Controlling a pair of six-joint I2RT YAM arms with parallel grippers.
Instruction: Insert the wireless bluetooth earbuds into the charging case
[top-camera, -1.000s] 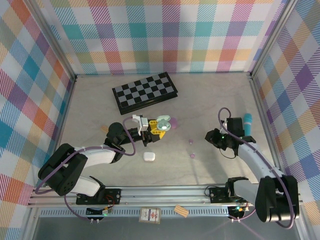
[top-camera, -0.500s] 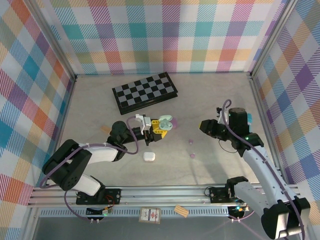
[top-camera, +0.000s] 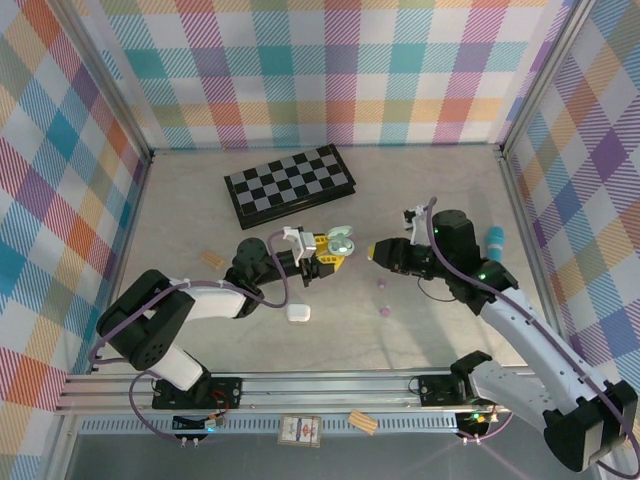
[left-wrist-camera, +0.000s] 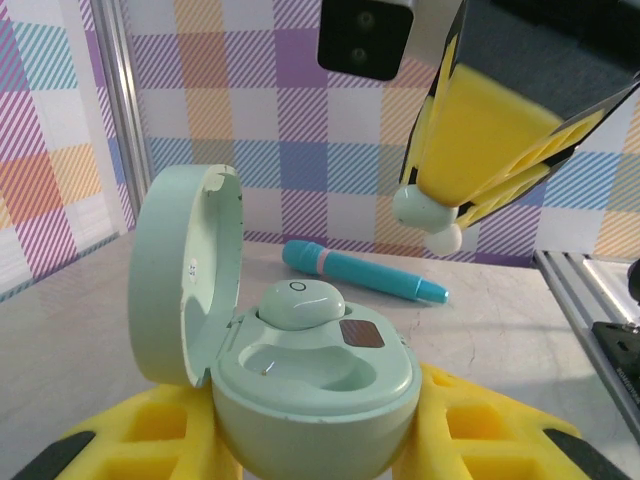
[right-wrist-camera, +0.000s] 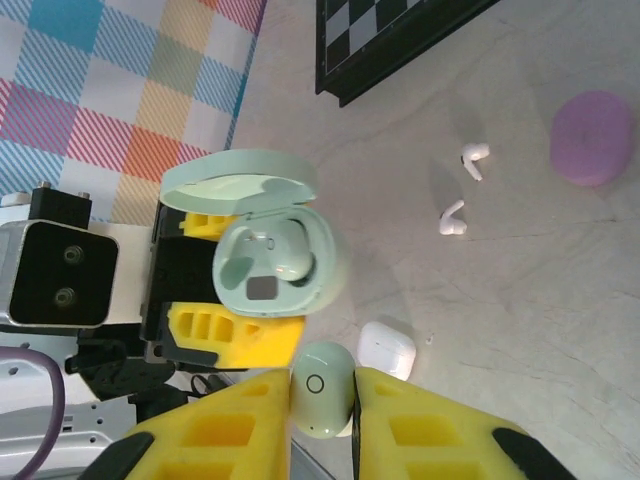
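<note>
My left gripper (top-camera: 328, 254) (left-wrist-camera: 310, 445) is shut on the mint-green charging case (top-camera: 341, 240) (left-wrist-camera: 312, 385) (right-wrist-camera: 275, 260). The case's lid (left-wrist-camera: 185, 275) stands open. One green earbud (left-wrist-camera: 300, 303) sits in the far socket, and the near socket is bare. My right gripper (top-camera: 378, 251) (right-wrist-camera: 322, 395) is shut on a second mint-green earbud (right-wrist-camera: 322, 388) (left-wrist-camera: 424, 208). It hangs just right of the case and above it, apart from it. Two white earbuds (right-wrist-camera: 474, 160) (right-wrist-camera: 452, 218) and two purple earbuds (top-camera: 381, 284) (top-camera: 385, 311) lie loose on the table.
A white case (top-camera: 297, 313) (right-wrist-camera: 387, 350) lies near the left arm and a purple case (right-wrist-camera: 593, 137) further off. A folded chessboard (top-camera: 290, 184) sits at the back, a teal pen (top-camera: 494, 242) (left-wrist-camera: 365, 272) at the right, a small wooden piece (top-camera: 212, 259) at the left.
My right gripper has swung left across the table with the green earbud, up to the case. My left gripper has shifted the open case slightly right.
</note>
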